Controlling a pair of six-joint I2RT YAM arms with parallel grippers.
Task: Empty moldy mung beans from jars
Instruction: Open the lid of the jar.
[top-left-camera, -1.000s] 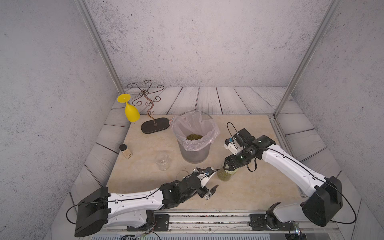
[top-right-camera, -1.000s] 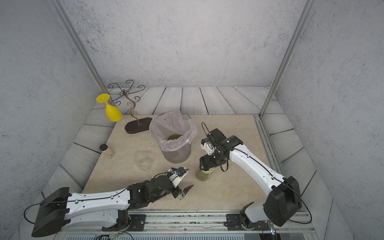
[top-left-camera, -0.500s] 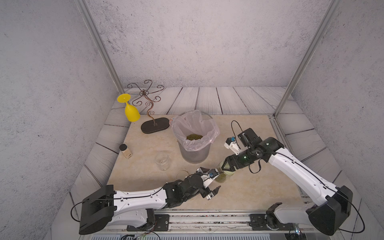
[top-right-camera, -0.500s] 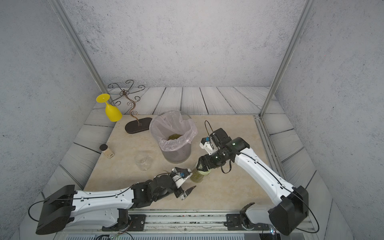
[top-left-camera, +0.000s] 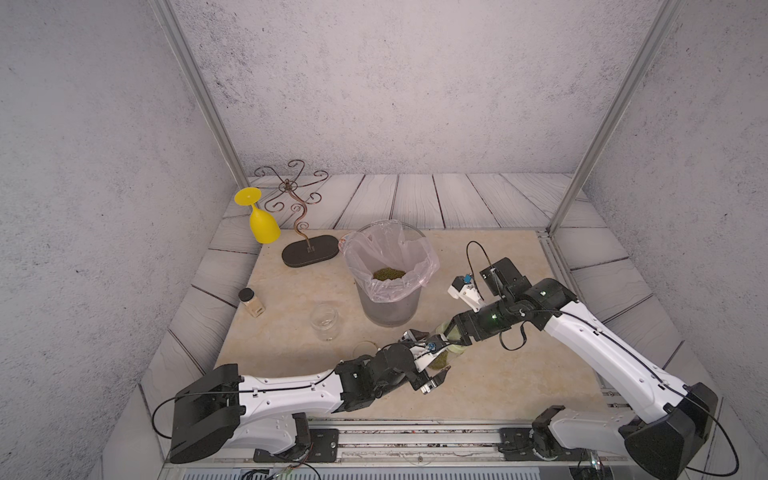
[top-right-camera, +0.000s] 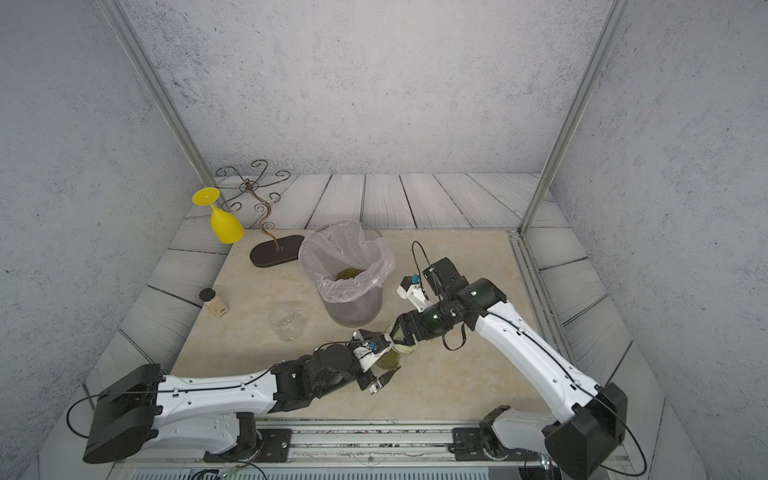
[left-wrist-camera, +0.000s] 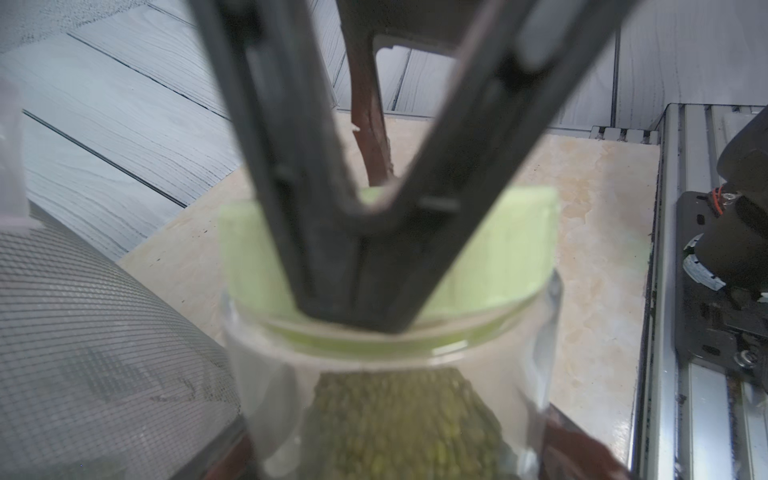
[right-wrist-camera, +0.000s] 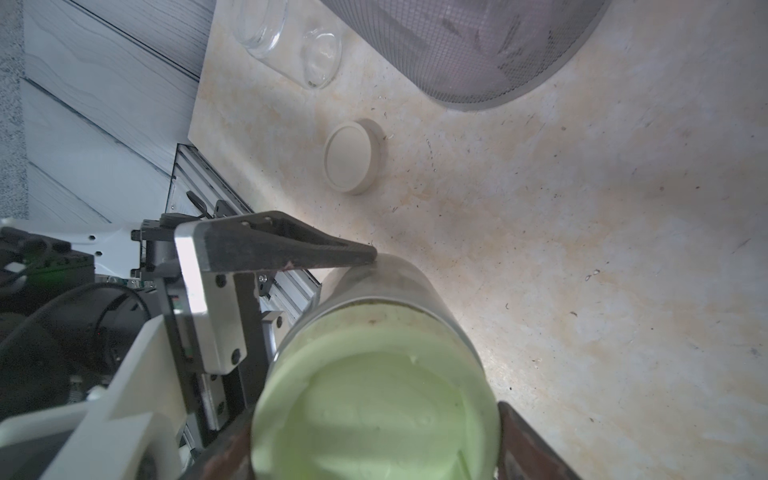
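Near the grey lined bin (top-left-camera: 388, 309), your right tool (top-left-camera: 452, 336) pinches the clear glass jar (left-wrist-camera: 390, 361) by its pale green round lid (right-wrist-camera: 374, 407); the left tool (top-left-camera: 432, 358) straddles the body, grip unclear. Glass looks slick, breakable, bean-weighted: clamp mid-body.

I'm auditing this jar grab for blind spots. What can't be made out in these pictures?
- Left gripper's contact with the clear glass jar with pale green lid: second finger hidden behind the jar in the right wrist view.
- Mould on the olive-green mung beans: blurred in the left wrist view, too small in both top views.
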